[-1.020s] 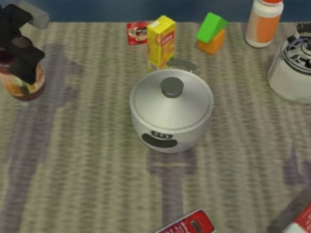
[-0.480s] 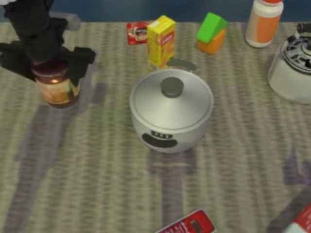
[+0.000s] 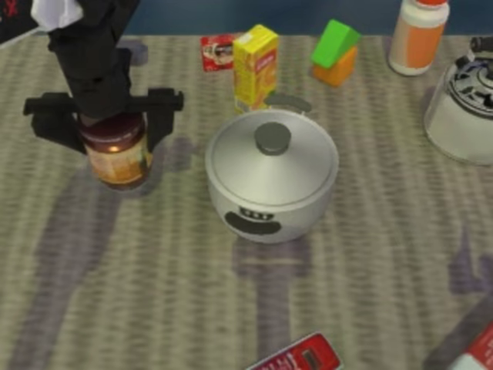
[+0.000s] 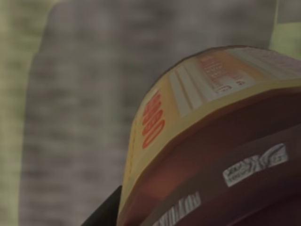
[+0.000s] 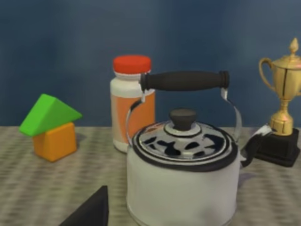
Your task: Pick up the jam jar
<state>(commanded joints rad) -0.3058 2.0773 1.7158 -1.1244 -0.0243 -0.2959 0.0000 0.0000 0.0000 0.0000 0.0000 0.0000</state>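
- One jam jar [image 3: 117, 150] hangs pinched at its lid between my left gripper's [image 3: 104, 123] black fingers, over the table's [image 3: 154, 293] left half, left of the silver pot [image 3: 271, 173].
- Up close in my left wrist view, the jar's orange-yellow label [image 4: 188, 99] and dark jam fill the lower right of the frame.
- Behind the pot stand a yellow carton [image 3: 255, 65], a small red packet [image 3: 218, 52] and a green-roofed orange block [image 3: 335, 52].
- At far right sit a white bottle [image 3: 417, 35], a kettle [image 3: 462, 104] and, in my right wrist view, a gold trophy [image 5: 284, 101].
- Whether my right gripper is spread, I cannot tell.
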